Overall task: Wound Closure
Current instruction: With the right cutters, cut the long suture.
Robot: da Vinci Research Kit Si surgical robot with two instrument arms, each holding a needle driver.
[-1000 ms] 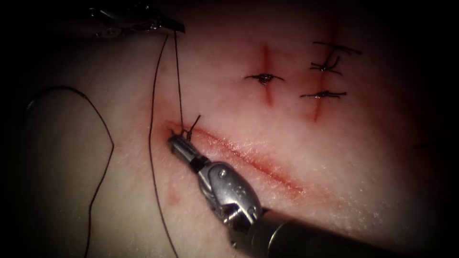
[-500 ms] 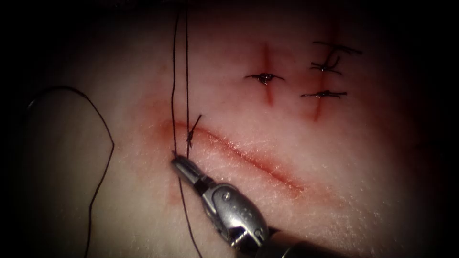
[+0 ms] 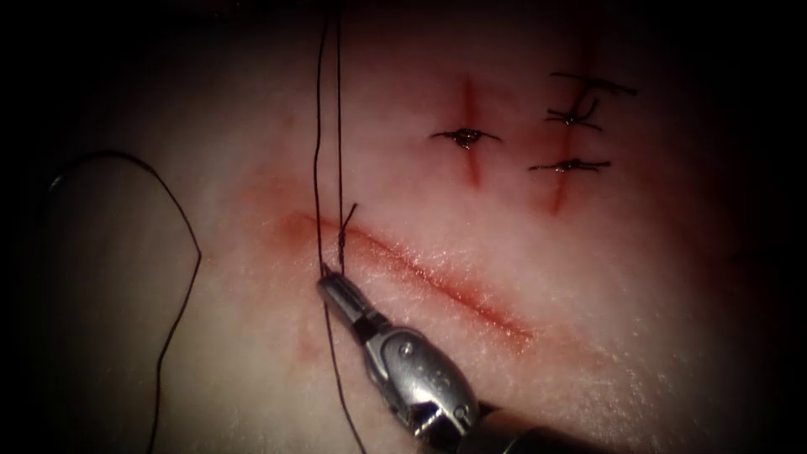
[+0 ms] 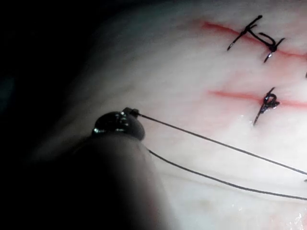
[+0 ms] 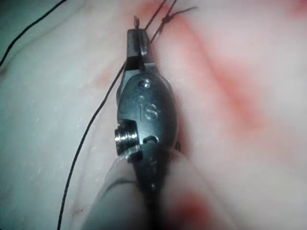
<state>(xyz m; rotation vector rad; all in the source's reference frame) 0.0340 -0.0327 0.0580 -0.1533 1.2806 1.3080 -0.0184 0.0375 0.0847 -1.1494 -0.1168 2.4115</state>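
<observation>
In the endoscope view my right tool [image 3: 328, 284] comes up from below and sits just left of the long cut [image 3: 437, 282], near its left end. Its jaws are shut on the thread [image 3: 339, 126] just below a knot [image 3: 343, 229] at that end of the cut. Two strands rise straight from there to the upper edge. In the right wrist view the right tool [image 5: 136, 40] grips thread with a short end poking past its tips, and the knot [image 5: 165, 20] lies close by. In the left wrist view my left tool [image 4: 128, 115] is shut on a taut strand [image 4: 216, 142].
Slack thread [image 3: 181, 219] loops over the tissue [image 3: 630, 277] far to the left. Two short cuts beyond carry tied stitches [image 3: 464, 136] [image 3: 570, 166] with cut ends. The left wrist view shows such stitches [image 4: 268, 103] too. Red fluid stains the long cut's edges.
The left tool has risen out of the endoscope view's upper edge, drawing both strands straight. The right tool has backed away from the cut's left end, down and to the right.
</observation>
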